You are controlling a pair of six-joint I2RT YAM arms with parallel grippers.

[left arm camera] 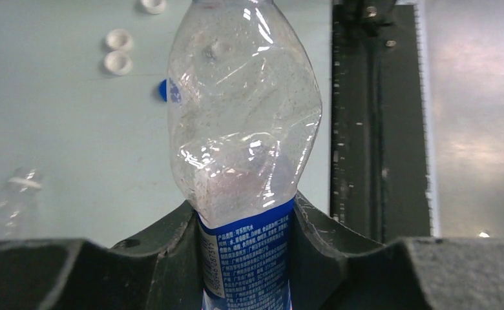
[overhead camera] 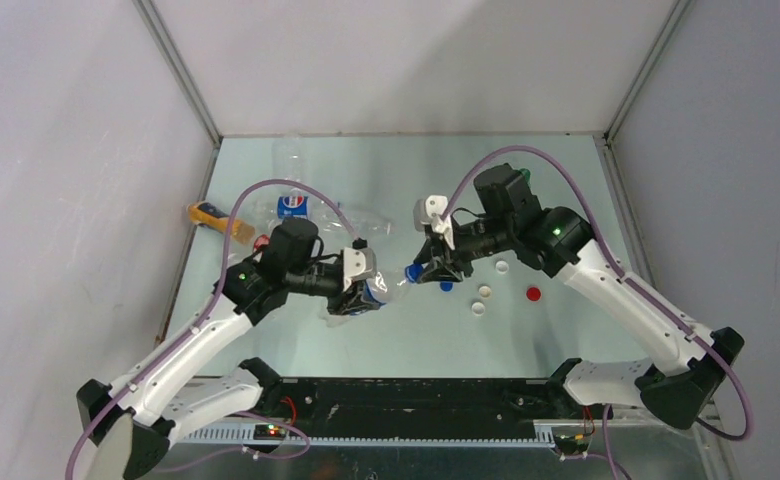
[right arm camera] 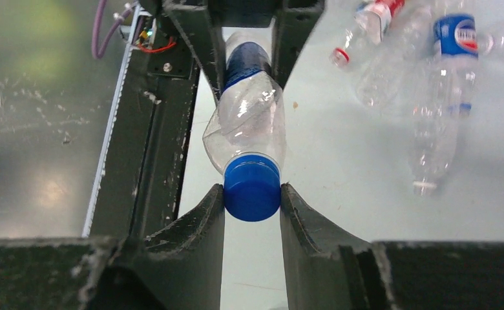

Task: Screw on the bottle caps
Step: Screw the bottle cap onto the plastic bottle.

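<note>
While our left hand [left arm camera: 243,216] clamps the clear bottle [left arm camera: 243,116] by its blue label band, holding it above the worktop [overhead camera: 566,180], the neck points right and carries the blue cap [right arm camera: 252,184], pinched between the fingers of our right hand [right arm camera: 252,196]. To thread it cleanly, we judge the left must resist the twist (the thin wall is dented) while the right holds the cap square and turns without side pressure. Spare white caps [overhead camera: 483,293] lie nearby, further right.
</note>
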